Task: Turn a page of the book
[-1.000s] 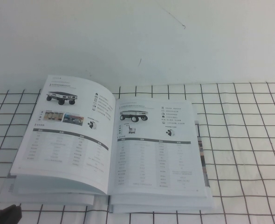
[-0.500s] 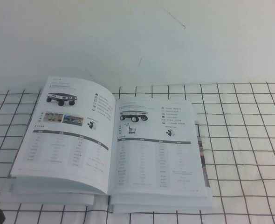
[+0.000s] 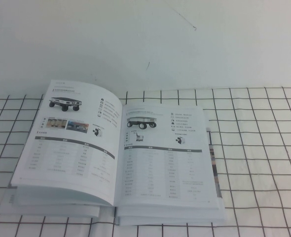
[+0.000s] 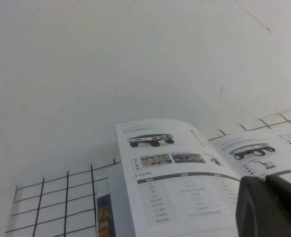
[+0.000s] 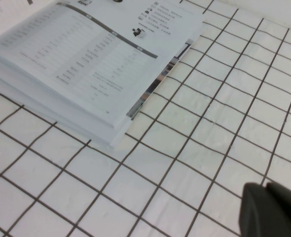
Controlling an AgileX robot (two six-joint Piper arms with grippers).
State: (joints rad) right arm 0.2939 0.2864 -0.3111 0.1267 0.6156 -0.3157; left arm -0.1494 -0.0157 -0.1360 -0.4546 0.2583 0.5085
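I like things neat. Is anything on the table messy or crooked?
Nearly tidy. The book lies open and flat on the checked cloth, but a colour-printed sheet sticks out past the right-hand page's edge. The left gripper and right gripper show only in their wrist views, touching nothing.

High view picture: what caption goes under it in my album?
Open book showing wheeled-robot pages on a grid cloth; neither end effector in sight.
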